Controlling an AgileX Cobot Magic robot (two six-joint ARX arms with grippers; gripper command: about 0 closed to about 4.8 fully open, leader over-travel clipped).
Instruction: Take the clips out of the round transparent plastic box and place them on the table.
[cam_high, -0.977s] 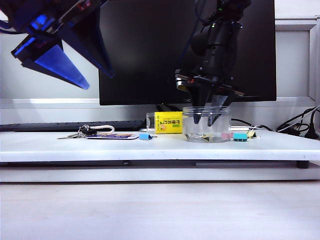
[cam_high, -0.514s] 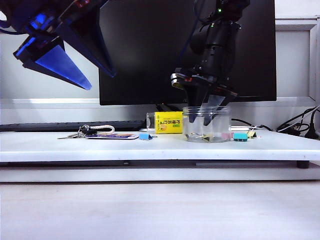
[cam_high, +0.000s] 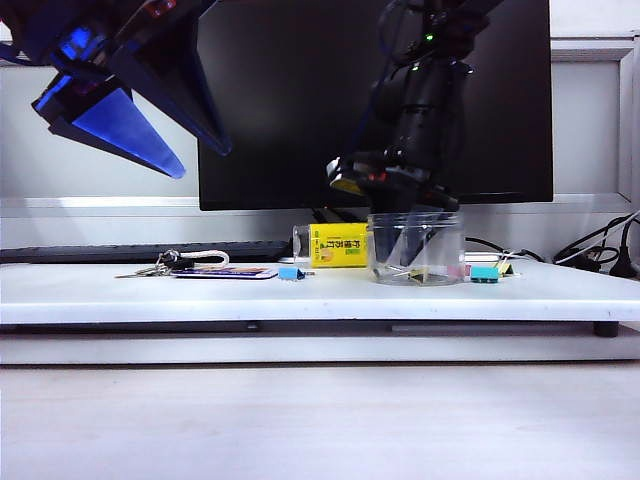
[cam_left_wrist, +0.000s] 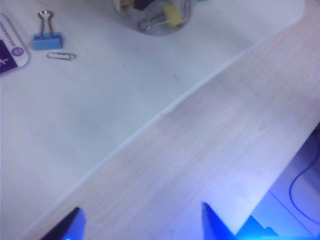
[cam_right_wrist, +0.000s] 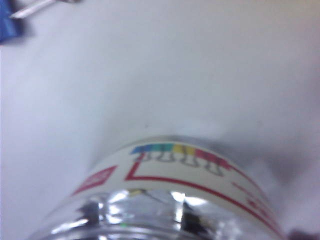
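Currently the right gripper (cam_high: 412, 238) is down inside the round transparent plastic box (cam_high: 415, 248), fingers dipping through the open top, arm coming in from above in front of the dark monitor (cam_high: 300, 90). Through the clear wall the fingers look spread apart, not pinching anything that can be made out. The box sits on the table (cam_high: 300, 295), right of centre in the exterior view. Yellow clips (cam_high: 415, 275) lie on the box floor, near the fingertips; contact can't be confirmed.

Right wrist view is mostly blurred: box rim and its white label with red outline (cam_right_wrist: 190, 175) fill the lower part, white tabletop beyond.

Left gripper (cam_high: 125, 120) hangs high at the upper left of the exterior view, well apart from the box, jaws wide open, empty. Left wrist view shows its two blue fingertips (cam_left_wrist: 70, 227) over the bare wooden surface (cam_left_wrist: 225, 150) in front of the table, with the box and a yellow clip inside it at the far edge.

Other items on the table: small blue clip (cam_high: 291, 272) just left of the box, a paper clip (cam_left_wrist: 62, 56) beside it, keys with a card (cam_high: 200, 268) further left, yellow-labelled container (cam_high: 335, 245) behind and left of the box, teal clip (cam_high: 483, 272) just right of it. Cables (cam_high: 590, 255) trail at the far right.
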